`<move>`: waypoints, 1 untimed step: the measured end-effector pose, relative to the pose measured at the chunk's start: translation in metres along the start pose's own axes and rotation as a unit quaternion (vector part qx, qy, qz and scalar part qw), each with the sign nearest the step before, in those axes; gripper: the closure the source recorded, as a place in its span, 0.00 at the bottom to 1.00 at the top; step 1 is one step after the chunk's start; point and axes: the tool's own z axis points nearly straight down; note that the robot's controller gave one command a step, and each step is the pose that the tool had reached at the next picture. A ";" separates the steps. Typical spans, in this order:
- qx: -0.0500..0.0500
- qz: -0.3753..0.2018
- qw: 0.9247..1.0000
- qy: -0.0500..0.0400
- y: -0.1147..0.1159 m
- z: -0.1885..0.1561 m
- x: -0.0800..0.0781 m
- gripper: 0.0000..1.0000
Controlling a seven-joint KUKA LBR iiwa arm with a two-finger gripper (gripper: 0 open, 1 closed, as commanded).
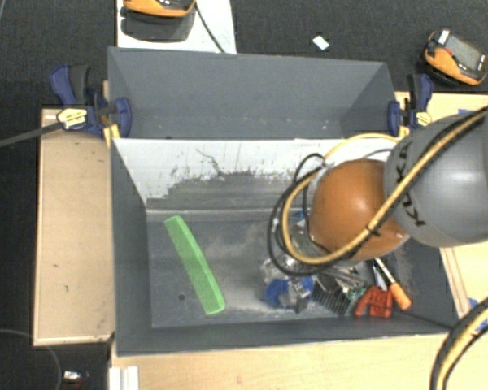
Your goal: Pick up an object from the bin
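Note:
My gripper (281, 266) is low in the bin's front right part, mostly hidden under the arm's orange cover. Directly below it lies a small blue thing (288, 292), touching or very close to the gripper's tip. To the right of that lies a black ribbed thing (337, 296), then a red-orange blocky piece (374, 301) and a thin tool with an orange handle (393, 289). Whether anything is gripped is hidden.
A long flat green strip (194, 263) lies slanted on the bin floor at the left, well apart from the gripper. The arm and its cables cover the bin's right side. The bin's sloped walls rise close behind and to the right.

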 end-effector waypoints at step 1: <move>-0.002 0.000 1.000 0.005 0.001 -0.020 0.003 1.00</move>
